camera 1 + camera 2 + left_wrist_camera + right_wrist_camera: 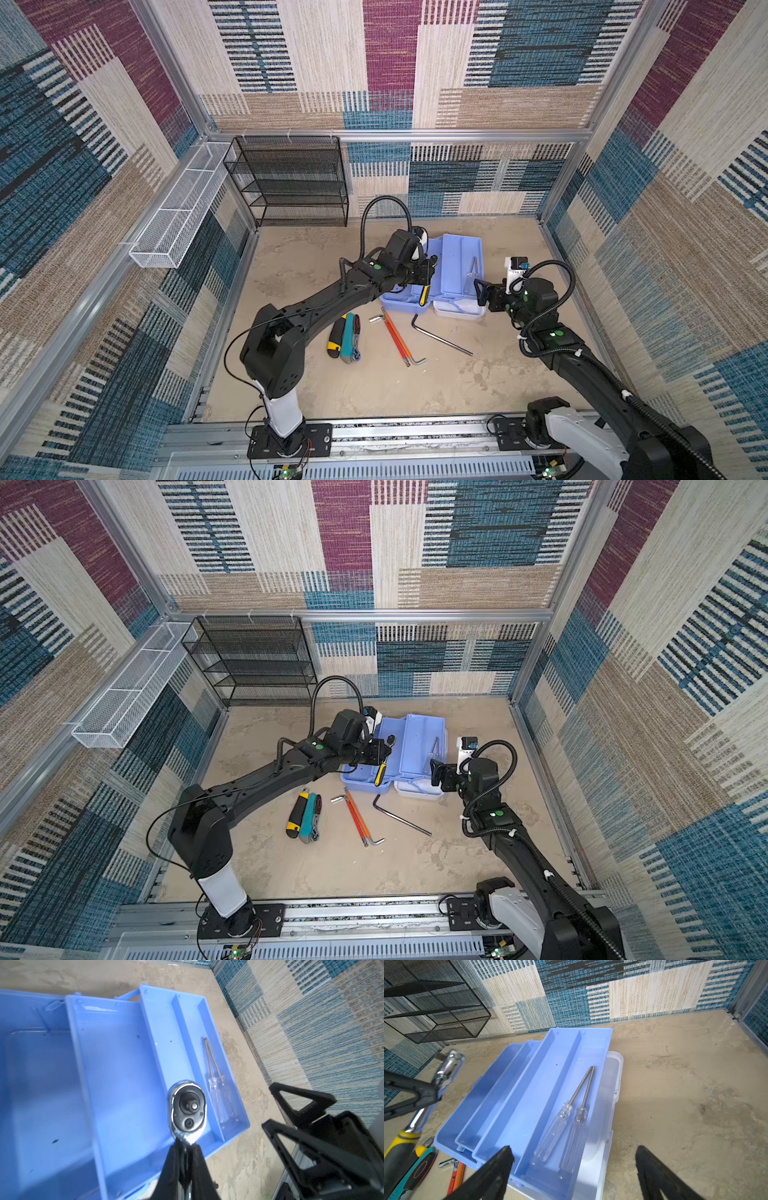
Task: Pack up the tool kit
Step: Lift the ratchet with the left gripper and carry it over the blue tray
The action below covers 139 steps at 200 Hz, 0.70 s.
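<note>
Left jaws gripping, right jaws wide open.
Your left jaws clamp a chrome-headed, yellow-handled ratchet wrench (188,1109) over the open light blue plastic tool kit (457,257) on the tabletop (374,395); your right jaws stand empty beside it.

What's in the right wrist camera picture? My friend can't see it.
Two clear-handled screwdrivers lie in a blue tray of the open tool kit. The right gripper hangs open near them; the left gripper grips a yellow-handled ratchet nearby.
</note>
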Tool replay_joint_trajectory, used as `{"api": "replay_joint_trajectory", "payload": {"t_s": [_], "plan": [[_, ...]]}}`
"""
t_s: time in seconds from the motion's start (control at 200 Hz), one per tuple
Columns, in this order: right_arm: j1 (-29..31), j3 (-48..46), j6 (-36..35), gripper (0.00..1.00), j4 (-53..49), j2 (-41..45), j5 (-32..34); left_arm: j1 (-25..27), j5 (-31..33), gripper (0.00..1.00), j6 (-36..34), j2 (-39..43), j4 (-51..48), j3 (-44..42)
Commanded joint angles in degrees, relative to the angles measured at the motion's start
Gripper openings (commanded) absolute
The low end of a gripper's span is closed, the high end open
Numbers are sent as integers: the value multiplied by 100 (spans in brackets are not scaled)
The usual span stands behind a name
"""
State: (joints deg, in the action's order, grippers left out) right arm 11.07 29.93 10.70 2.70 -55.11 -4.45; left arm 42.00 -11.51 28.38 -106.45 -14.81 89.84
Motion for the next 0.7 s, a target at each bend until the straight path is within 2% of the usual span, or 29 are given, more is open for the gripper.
{"api": "replay_joint_trajectory", "payload": {"t_s": [0.0, 0.401, 0.691], "plan": [[-3, -1, 75, 94, 204, 27, 66, -7, -372, 0, -80, -429, 178, 575], [-17, 10, -26, 94, 28, 178, 172, -75, -590, 0, 344, -1805, -57, 2161], [-19, 56, -36, 94, -6, 137, 172, -78, -276, 0, 467, -2189, -324, 2513]]}}
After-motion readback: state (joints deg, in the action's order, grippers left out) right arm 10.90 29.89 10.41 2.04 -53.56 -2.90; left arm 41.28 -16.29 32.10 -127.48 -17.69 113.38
